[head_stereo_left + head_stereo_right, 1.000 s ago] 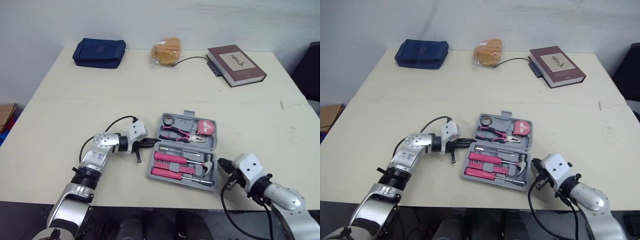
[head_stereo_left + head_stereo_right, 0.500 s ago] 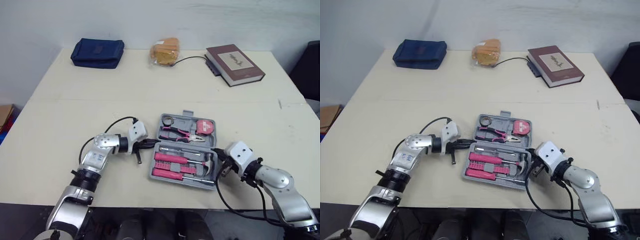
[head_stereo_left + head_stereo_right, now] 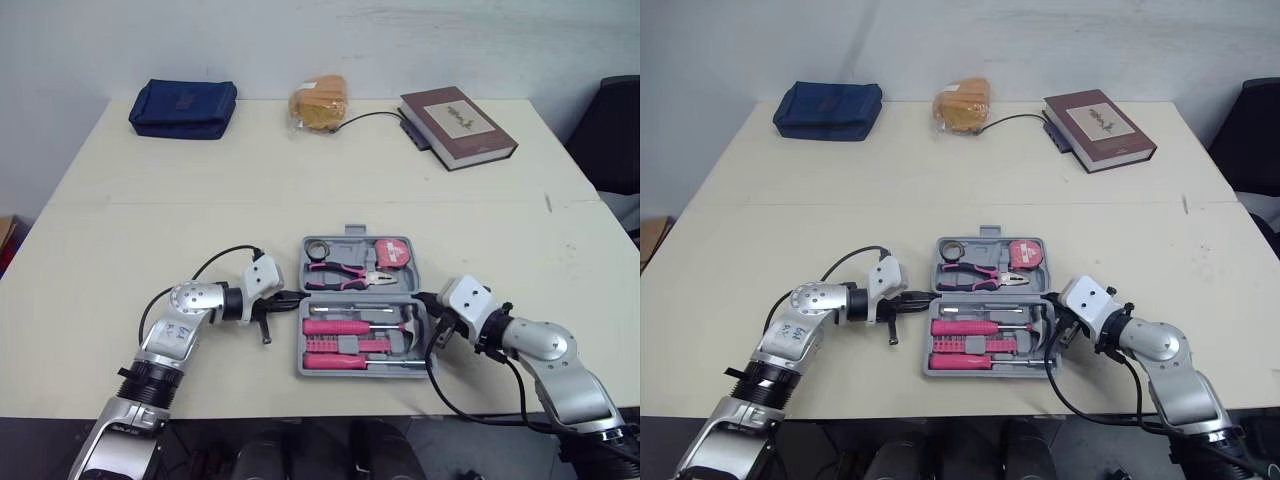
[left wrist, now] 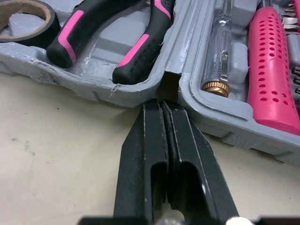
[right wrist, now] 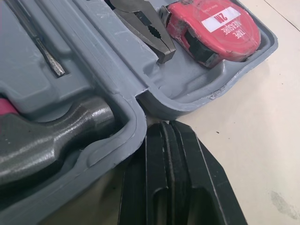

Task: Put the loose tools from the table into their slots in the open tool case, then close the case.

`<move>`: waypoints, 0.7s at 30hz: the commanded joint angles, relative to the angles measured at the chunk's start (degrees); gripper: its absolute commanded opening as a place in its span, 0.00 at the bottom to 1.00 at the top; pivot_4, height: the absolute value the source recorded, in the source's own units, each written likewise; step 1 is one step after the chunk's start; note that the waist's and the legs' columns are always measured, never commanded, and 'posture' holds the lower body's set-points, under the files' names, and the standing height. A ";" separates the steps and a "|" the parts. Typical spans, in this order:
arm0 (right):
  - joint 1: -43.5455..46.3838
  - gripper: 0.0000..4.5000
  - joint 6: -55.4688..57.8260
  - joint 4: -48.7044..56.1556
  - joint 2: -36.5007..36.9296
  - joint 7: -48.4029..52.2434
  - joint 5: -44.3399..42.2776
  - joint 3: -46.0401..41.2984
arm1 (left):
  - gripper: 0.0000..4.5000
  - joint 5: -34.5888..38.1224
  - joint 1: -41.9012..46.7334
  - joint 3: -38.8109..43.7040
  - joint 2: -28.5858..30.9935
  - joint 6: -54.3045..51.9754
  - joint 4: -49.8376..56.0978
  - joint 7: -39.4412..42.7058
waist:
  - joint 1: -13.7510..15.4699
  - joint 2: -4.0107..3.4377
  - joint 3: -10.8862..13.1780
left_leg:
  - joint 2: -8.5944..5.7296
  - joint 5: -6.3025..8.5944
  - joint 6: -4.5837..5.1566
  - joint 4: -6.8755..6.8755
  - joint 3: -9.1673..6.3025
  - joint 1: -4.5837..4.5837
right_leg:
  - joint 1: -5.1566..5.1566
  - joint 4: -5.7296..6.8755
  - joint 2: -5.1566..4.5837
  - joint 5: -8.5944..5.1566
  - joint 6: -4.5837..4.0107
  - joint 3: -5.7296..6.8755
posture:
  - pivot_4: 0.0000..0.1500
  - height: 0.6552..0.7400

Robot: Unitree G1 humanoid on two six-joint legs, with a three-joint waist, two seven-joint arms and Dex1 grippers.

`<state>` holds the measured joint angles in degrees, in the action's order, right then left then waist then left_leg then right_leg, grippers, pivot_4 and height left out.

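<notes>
Fingers first: both pairs are pressed together and hold nothing. The left gripper (image 4: 162, 107) has its tips at the notch where the two halves of the tool case (image 5: 108, 61) meet, on the case's left side. The right gripper (image 5: 161, 125) points into the matching notch on the right side.

That right arm is the change. A second ago it hung low near the table's front edge, just beside the case. Half a second ago it was almost there, and now its tips are at the case wall, though I cannot tell whether they actually touch it. The case also sits squarer to the table (image 3: 300, 180) than it did (the camera has shifted too, so I discount part of that).

Inside, the pliers (image 3: 345, 271), tape measure (image 3: 390, 254), tape roll (image 3: 318, 248) and pink-handled screwdrivers (image 3: 340, 327) lie in their slots, with the hammer (image 5: 56, 126) in the front half. I would judge loading finished and only the closing left. With a gripper at each end of the hinge line, the case looks braced, but shut fingers there cannot lift a half, so one arm will need to move to the far edge.
</notes>
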<state>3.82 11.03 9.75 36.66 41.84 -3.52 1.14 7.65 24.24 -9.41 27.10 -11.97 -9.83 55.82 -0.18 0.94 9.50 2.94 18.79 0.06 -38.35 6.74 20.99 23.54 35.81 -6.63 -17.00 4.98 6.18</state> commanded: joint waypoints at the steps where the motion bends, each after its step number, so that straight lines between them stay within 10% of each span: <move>1: -2.23 0.00 -1.44 0.98 1.20 1.02 -0.11 -0.37 | 0.00 -2.71 0.66 0.93 0.97 0.33 -2.68 -4.11 | 0.10 0.00 0.00 | 0.00 0.00 0.00 0.00 0.00 0.00 | 0.00 0.00 0.00 0.00 0.00 0.00 | 1.00 1.00; 7: -9.14 0.00 4.09 6.91 4.12 1.24 -5.53 -9.79 | 0.46 0.19 0.92 5.16 4.86 0.62 -2.91 -3.77 | 0.19 0.00 0.00 | -0.01 0.00 0.01 0.01 -0.01 0.00 | -0.01 0.00 -0.04 0.00 0.00 0.00 | 1.00 1.00; 13: -12.05 0.63 19.33 17.80 5.21 -0.36 -16.73 -20.14 | 1.00 4.43 2.81 8.26 9.56 -15.90 2.68 -3.40 | 0.17 0.00 0.07 | -0.03 0.09 0.15 0.03 -0.03 0.09 | 0.04 -0.07 -0.08 0.01 0.02 0.03 | 1.00 1.00; 17: -0.59 0.99 53.57 23.69 5.28 -10.26 -25.62 -24.96 | 1.00 12.87 8.77 11.03 7.86 -35.27 8.04 -5.34 | 0.13 0.01 0.16 | 0.00 0.10 0.18 0.00 -0.08 0.11 | 0.06 0.05 -0.10 0.04 -0.03 -0.05 | 1.00 1.00; 21: 18.44 0.99 75.70 21.72 -1.89 -16.34 -30.18 -26.81 | 1.00 12.57 14.49 7.87 5.78 -48.85 9.87 -11.32 | -0.03 -0.04 0.20 | -0.01 -0.06 -0.09 0.09 -0.28 0.20 | 0.10 0.04 -0.07 0.00 -0.13 -0.20 | 1.00 1.00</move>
<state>18.45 78.11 31.21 35.53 28.12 -32.32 -25.04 19.76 37.28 -0.44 33.90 -55.36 -2.31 47.00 -0.21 0.90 9.71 2.93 18.68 -0.12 -38.28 6.48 21.19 23.66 35.85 -6.64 -17.01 4.84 6.01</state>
